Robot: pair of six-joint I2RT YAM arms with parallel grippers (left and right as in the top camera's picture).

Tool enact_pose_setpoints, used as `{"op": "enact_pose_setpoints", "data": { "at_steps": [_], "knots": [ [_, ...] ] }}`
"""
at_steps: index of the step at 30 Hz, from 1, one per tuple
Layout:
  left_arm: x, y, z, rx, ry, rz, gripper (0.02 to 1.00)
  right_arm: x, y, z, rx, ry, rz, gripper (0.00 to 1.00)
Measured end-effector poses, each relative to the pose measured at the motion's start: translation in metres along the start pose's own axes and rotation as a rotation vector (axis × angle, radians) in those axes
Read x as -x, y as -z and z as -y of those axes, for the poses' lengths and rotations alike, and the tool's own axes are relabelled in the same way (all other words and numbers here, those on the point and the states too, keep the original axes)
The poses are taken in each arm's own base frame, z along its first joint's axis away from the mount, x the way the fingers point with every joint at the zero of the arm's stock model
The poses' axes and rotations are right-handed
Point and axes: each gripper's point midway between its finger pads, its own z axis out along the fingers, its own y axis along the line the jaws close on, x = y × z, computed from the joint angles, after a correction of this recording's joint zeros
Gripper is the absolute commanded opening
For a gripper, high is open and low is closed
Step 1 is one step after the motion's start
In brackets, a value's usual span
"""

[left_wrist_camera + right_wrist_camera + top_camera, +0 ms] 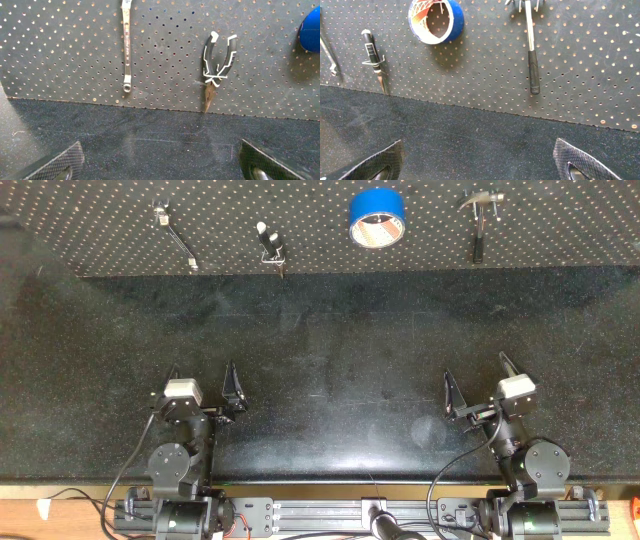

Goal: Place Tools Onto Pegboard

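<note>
All four tools hang on the perforated pegboard (300,210), which stands along the far edge of the dark work surface (330,330); farthest left is a slim metal wrench (127,45), hung by its upper end with its ring end pointing down; to its right, well apart, is a pair of needle-nose pliers (216,70) with black-and-white handles, handles up and tip down, the tip reaching almost to the board's lower edge; further right is a blue roll of tape (376,219), hooked high on the board with its open core facing outward; farthest right is a hammer (532,50), its metal head at the top and its black grip hanging straight down; the four things are spaced apart and none touches another; the left gripper (202,377) sits at the near left of the surface, close to its own base, released and holding nothing, its two textured fingers (55,162) spread wide, facing the wrench and pliers across the mat; the right gripper (480,377) sits at the near right, likewise spread wide and holding nothing, its fingers (580,160) held above the mat, facing the tape and the hammer; both grippers are well apart from the pegboard, with bare mat between them and the tools.
</note>
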Motion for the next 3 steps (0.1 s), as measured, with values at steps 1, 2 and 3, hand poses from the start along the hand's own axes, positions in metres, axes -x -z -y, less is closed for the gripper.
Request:
{"op": "enact_pose_setpoints", "data": {
  "at_steps": [1, 2, 3],
  "knots": [
    [0.0000, 0.0000, 0.0000, 0.000, 0.000, 0.000, 0.996, 0.0000, 0.0000, 0.0000, 0.000, 0.000, 0.000, 0.976],
    [0.0000, 0.0000, 0.0000, 0.000, 0.000, 0.000, 0.996, 0.0000, 0.0000, 0.0000, 0.000, 0.000, 0.000, 0.976],
    [0.0000, 0.0000, 0.0000, 0.000, 0.000, 0.000, 0.996, 0.0000, 0.0000, 0.0000, 0.000, 0.000, 0.000, 0.976]
  ]
}}
